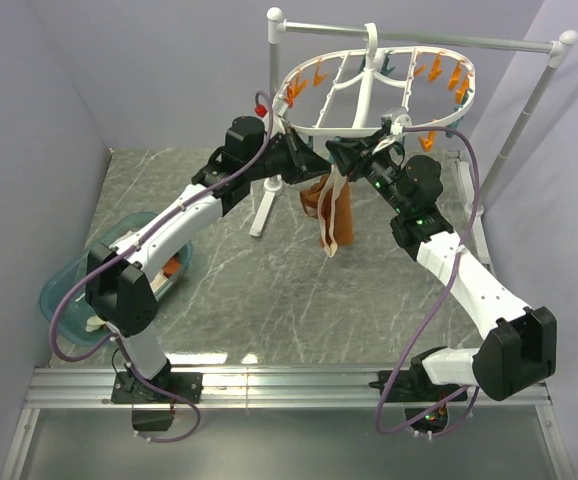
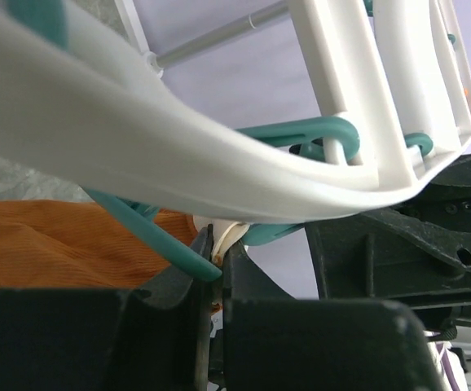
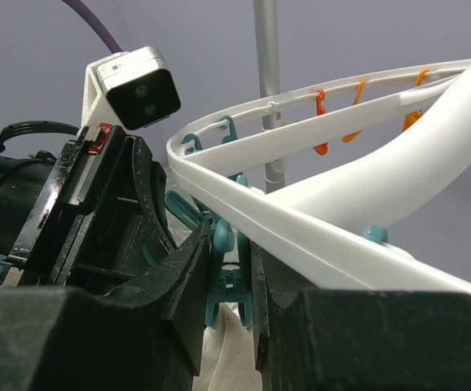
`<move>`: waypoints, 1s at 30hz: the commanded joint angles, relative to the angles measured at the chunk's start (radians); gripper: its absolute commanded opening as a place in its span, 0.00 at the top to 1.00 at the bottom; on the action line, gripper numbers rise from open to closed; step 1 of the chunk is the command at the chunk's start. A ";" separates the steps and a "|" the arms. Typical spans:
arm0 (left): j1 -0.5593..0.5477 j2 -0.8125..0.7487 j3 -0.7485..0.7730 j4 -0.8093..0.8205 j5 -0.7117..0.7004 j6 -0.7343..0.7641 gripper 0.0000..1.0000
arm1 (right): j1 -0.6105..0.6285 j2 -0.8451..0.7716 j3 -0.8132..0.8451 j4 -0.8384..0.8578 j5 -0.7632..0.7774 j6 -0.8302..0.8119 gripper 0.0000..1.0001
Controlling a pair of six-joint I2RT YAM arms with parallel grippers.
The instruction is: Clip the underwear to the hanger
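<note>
Beneath the near rim of the hanger (image 1: 367,95), the underwear (image 1: 335,215) is hung above the desk (image 1: 269,290). Its cream trim is pinched by the clenched left pincer (image 2: 217,277), and a teal clothespin (image 3: 229,285) is squeezed by the right pincer (image 3: 231,265).

Left arm (image 1: 174,228) and right arm (image 1: 469,285): white moulded link shells, black joint housings, black bases (image 1: 154,388). Purple cable (image 1: 61,325), one per arm, running loose from base to wrist; red connector (image 1: 261,103) at the left wrist end. Small green lights (image 1: 416,214) on the right forearm joints. Right gripper (image 3: 231,252): fingers (image 3: 178,281) matte black, thick, blocky plastic. Left wrist camera (image 3: 138,85): white box housing, twin dark lenses, white bracket; red tab (image 3: 97,138) beneath.
</note>
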 commanded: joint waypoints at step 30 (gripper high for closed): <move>-0.054 0.016 -0.143 -0.768 -0.034 0.660 1.00 | 0.014 -0.012 0.029 -0.099 -0.089 0.037 1.00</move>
